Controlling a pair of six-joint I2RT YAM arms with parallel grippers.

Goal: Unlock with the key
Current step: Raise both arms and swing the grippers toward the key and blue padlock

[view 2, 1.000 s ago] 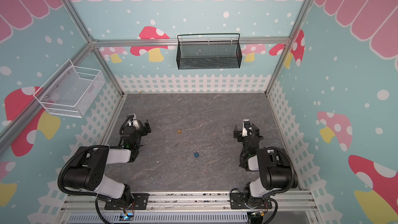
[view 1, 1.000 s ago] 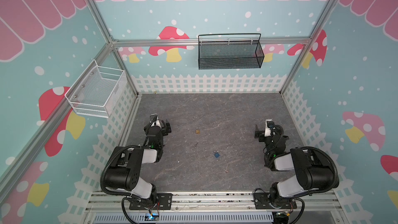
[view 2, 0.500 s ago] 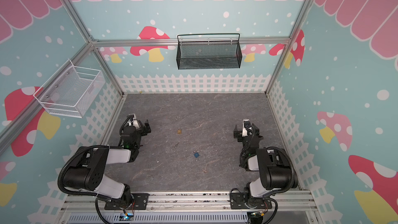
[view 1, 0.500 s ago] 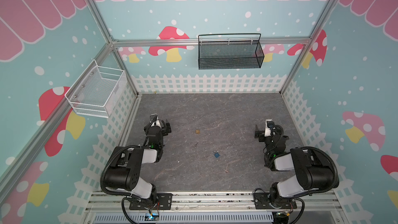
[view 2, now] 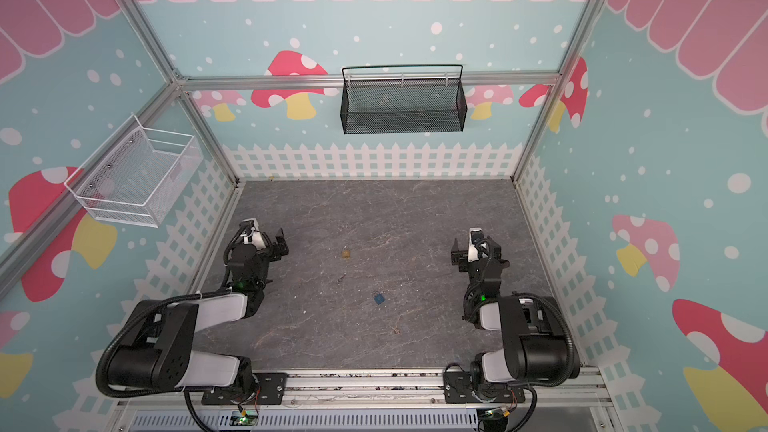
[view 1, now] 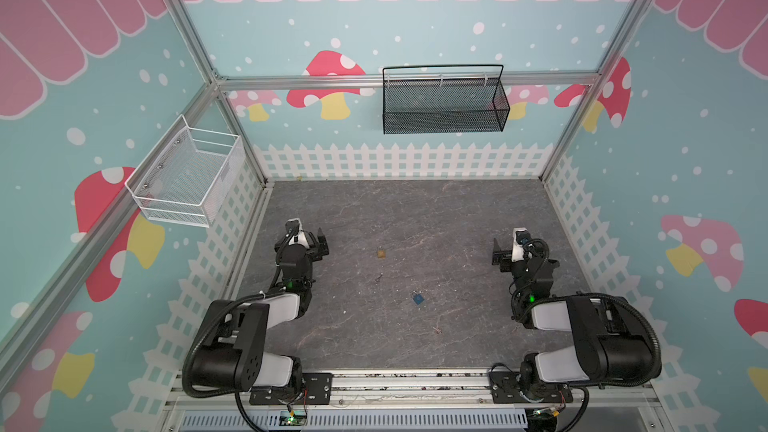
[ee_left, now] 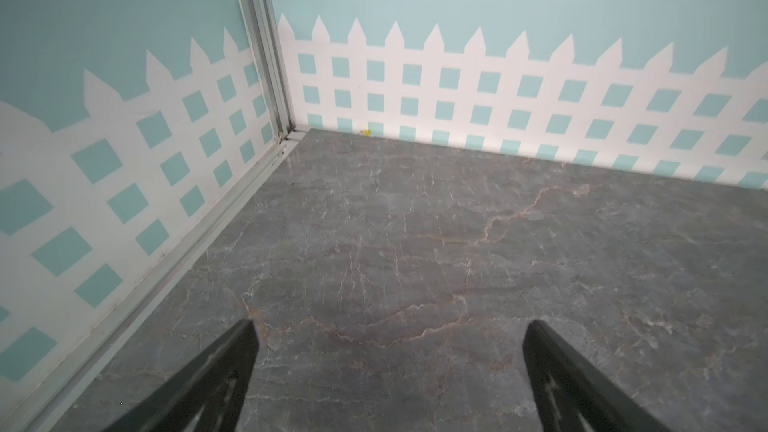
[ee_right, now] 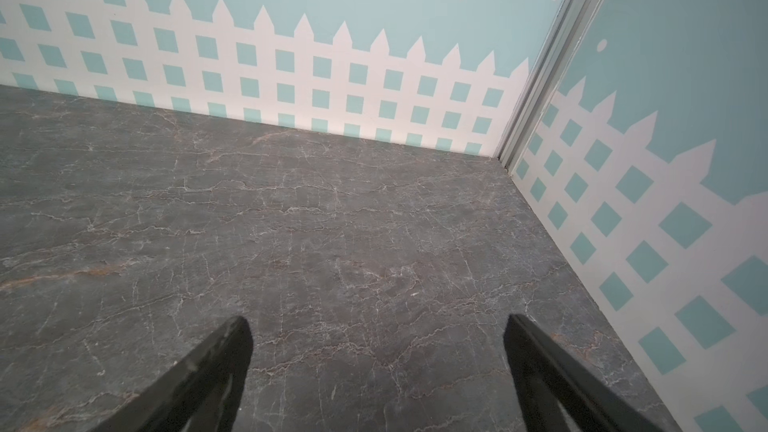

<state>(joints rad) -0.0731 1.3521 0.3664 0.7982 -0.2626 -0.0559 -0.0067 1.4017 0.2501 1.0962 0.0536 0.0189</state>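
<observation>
The key [view 1: 379,277] barely shows in both top views. It's a thin dark sliver on the table [view 1: 415,209], just toward 9 o'clock of centre, and too small to make out its teeth. Neither wrist view catches it. Each shows only grey table and white picket-fence wall, with its own black jaws cut off at the frame edge.

The left jaws, out at the table's 9 o'clock side, are spread wide and grasp nothing. The right jaws at 3 o'clock are likewise released and empty.

The brass padlock [view 1: 381,253] lies near the key at its 12 o'clock, apart from it and just off the line from the left jaws. The blue padlock [view 1: 417,297] lies farther off at the key's 4 o'clock. A speck [view 1: 436,329] at 5 o'clock of the blue padlock is too small to name.

A black mesh basket [view 1: 444,105] hangs on the 12 o'clock wall, and a white wire basket [view 1: 187,180] on the 9 o'clock wall.
</observation>
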